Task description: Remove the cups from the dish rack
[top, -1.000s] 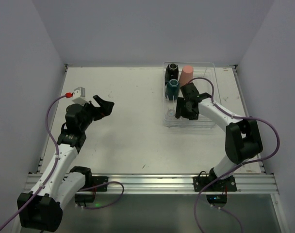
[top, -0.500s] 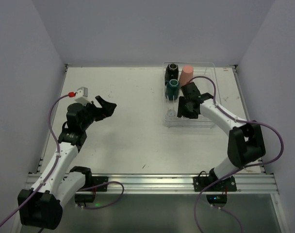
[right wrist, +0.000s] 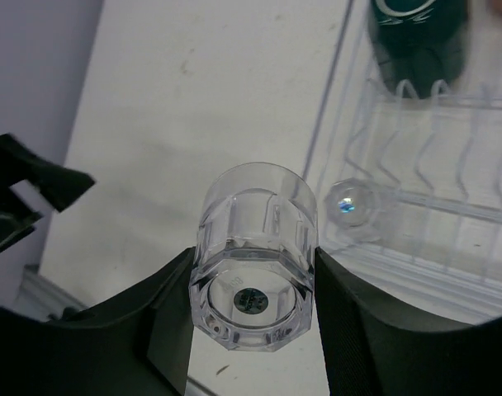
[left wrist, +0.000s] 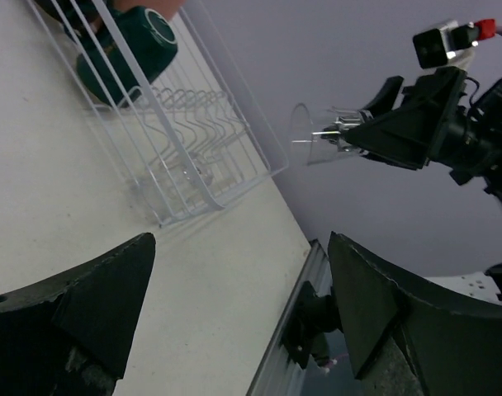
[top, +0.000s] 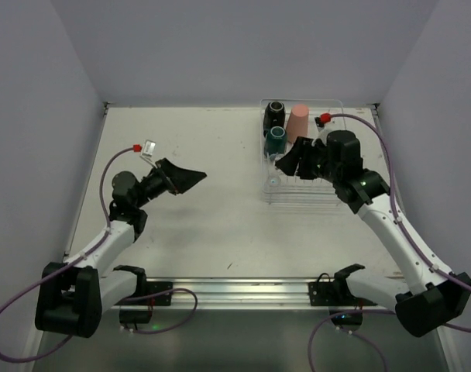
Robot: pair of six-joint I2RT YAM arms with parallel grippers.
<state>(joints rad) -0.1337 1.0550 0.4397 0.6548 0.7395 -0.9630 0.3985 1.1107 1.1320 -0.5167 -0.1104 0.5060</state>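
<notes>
The clear dish rack [top: 328,194] sits at the back right of the table. In it stand a black cup [top: 276,112], a dark teal cup [top: 276,139] and a salmon-pink tumbler [top: 298,120]. A tiny clear cup [top: 273,182] rests in the rack's front left corner; it also shows in the right wrist view [right wrist: 350,206]. My right gripper [top: 291,161] is shut on the other clear cup [right wrist: 253,268] and holds it in the air above the rack's left side. My left gripper [top: 190,178] is open and empty over the table's left middle, pointing toward the rack.
The rack [left wrist: 193,140] and the teal cup [left wrist: 123,45] show in the left wrist view, with the held clear cup [left wrist: 321,140] beyond. An aluminium rail [top: 243,291] runs along the near edge. Grey walls stand on three sides.
My right gripper has lifted a clear cup out of the rack and tilted up and back. My left gripper has swung right and levelled toward the rack.
</notes>
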